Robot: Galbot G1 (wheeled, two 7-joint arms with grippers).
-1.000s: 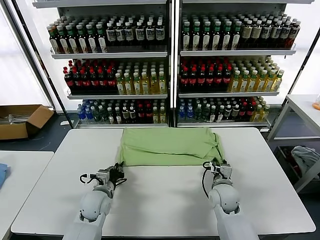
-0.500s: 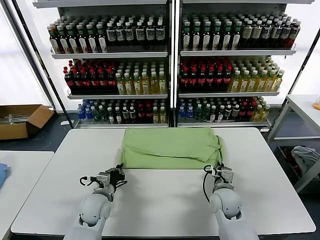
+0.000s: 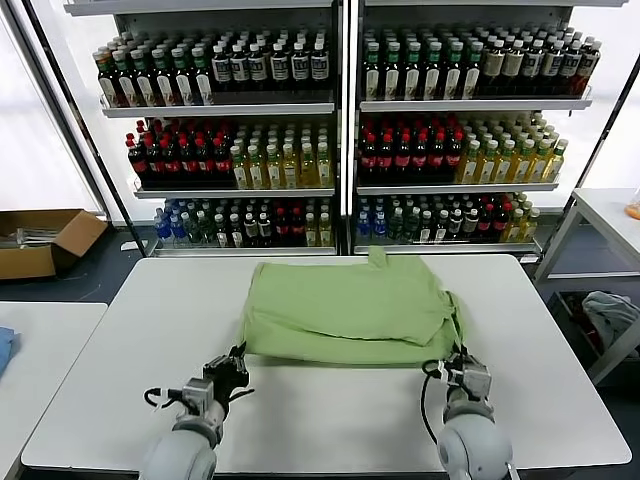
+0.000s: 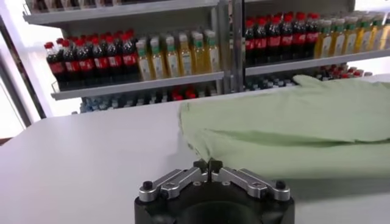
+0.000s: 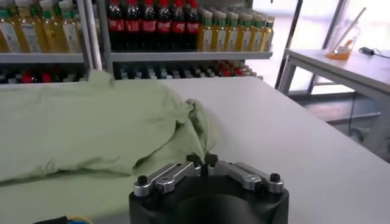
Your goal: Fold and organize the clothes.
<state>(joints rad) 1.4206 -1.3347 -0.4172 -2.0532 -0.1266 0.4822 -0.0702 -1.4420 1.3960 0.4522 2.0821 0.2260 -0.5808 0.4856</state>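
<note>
At the far left edge of the head view a cardboard box (image 3: 45,240) sits on the floor beside the white table (image 3: 330,420). Low in the frame, left of centre, the left gripper (image 3: 236,364) has its fingers pressed together on the near left corner of the green shirt (image 3: 350,305); the left wrist view shows the fingertips meeting at the fabric's edge. The shirt lies folded across the middle of the table, its near edge lifted slightly. Low and right of centre, the right gripper (image 3: 462,360) pinches the shirt's near right corner. Behind, shelves of bottles (image 3: 340,130) fill the upper frame.
</note>
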